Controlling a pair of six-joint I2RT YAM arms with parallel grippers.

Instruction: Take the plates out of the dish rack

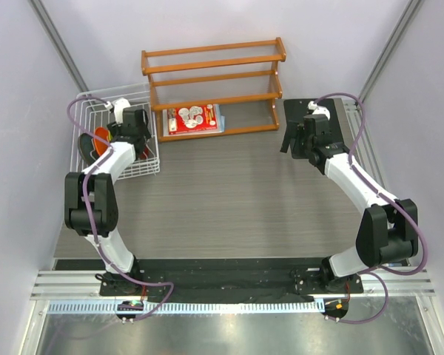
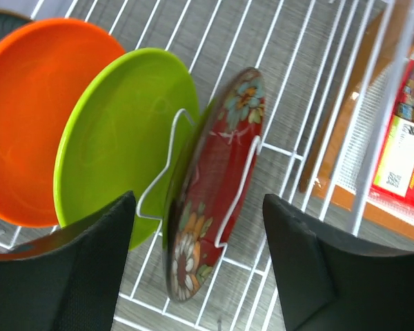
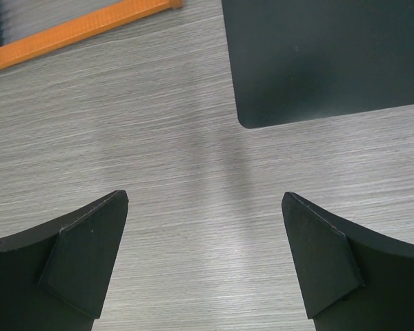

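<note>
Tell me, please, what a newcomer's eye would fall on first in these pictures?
An orange plate, a green plate and a red floral plate stand on edge in the white wire rack at the far left, the left hand closing on the red one. At the back stands a brown wooden shelf; the open right hand hangs over the tabletop.

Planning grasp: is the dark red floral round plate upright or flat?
Upright: dark red floral plate stands on edge, leaning, between white wire dish rack tines.

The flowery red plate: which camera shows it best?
Left wrist view: the red plate stands on edge in the dish rack, close up, flowers clear. From the top, the left arm hides it; the right wrist view misses it.
</note>
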